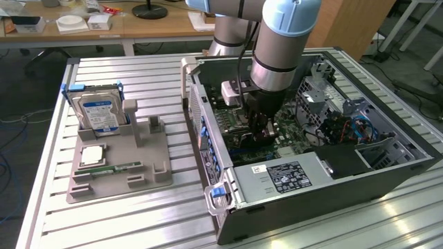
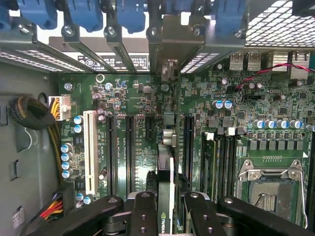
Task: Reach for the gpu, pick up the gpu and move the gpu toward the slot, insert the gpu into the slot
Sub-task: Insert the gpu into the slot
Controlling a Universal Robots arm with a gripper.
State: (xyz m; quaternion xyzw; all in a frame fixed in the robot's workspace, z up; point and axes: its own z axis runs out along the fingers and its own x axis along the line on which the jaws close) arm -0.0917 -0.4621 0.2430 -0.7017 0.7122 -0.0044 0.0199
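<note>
clearly, in the exterior view the arm reaches straight down into the open computer case [image 1: 387, 166] lying on the table [image 1: 138, 218], and its hand [image 1: 263, 136] hangs low over the motherboard [image 1: 239, 114], toward the case wall on that view's left. what the hand holds is hard to make out from here.

seen from the wrist, the fingers [image 2: 142, 216] are partly closed on the gpu [image 2: 166, 196], a thin card held on edge between them with its top edge facing the camera. its long axis runs parallel to the dark slot [image 2: 187, 142] rows, pointing at the rear bracket openings [image 2: 170, 44]. the card sits directly beneath the hand, between two slots, so i cannot tell whether it is seated.
</note>
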